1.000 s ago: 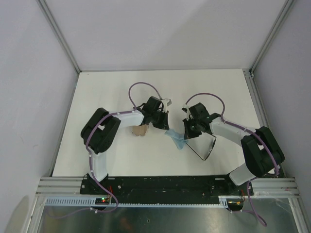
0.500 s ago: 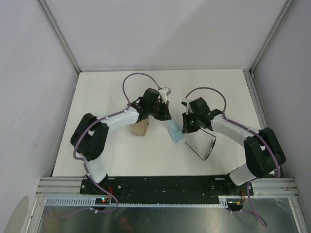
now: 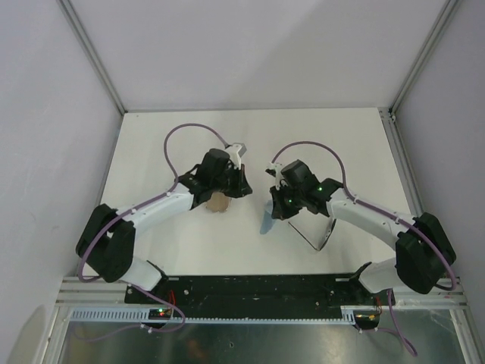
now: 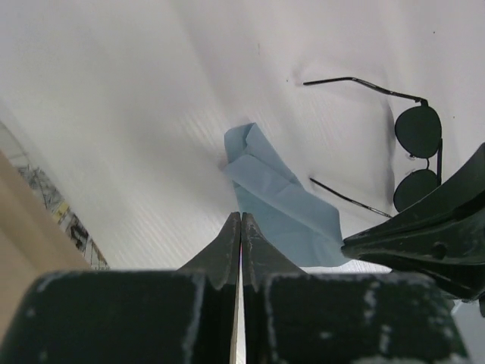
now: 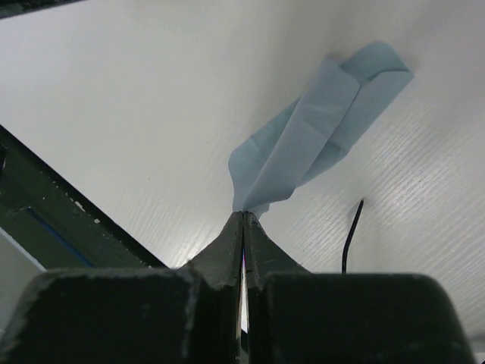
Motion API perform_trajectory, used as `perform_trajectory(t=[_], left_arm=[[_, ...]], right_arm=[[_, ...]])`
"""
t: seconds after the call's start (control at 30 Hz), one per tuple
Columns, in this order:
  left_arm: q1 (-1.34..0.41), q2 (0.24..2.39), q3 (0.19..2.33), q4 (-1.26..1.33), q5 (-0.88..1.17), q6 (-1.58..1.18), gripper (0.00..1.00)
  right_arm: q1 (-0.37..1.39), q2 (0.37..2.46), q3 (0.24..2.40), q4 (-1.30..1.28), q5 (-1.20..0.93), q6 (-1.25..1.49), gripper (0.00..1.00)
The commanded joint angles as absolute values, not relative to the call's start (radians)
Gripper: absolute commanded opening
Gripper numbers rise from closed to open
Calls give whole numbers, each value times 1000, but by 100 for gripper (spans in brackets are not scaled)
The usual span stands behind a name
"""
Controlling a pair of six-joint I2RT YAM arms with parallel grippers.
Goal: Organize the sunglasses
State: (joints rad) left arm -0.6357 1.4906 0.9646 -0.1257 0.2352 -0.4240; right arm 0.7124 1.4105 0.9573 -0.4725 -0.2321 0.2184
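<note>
I count one sunglasses (image 4: 417,130), one cloth (image 3: 267,223), one case (image 3: 218,203). Temples unfolded, pointing left toward cloth. Left gripper (image 4: 241,216) clenched empty; right gripper (image 5: 243,214) pinching cloth.

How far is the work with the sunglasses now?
Nothing looks finished. The sunglasses lie unfolded on the table, apart from the case. The right gripper pinches a corner of the cloth; the left gripper is shut and empty. Folding and casing probably remain.
</note>
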Motion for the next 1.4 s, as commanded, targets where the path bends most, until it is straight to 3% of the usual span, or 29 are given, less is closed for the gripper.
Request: perform_trajectory(t=[0.0,0.37,0.7,1.37], left_arm=[[-630,1433,935,-132,245,-468,0],[-723,1591,979,-131,311,-456,21],[-870,1604,922,-129,274,-454,37],[-988,1724,946,-166,54,-357,46]], right_arm=[[707,1375,973,-480,-251,243,0],[521,1366,885,-474,-287,262,0],[496,1364,809,-425,-306,272,0],[493,1348,804,-414,-320,267,0]])
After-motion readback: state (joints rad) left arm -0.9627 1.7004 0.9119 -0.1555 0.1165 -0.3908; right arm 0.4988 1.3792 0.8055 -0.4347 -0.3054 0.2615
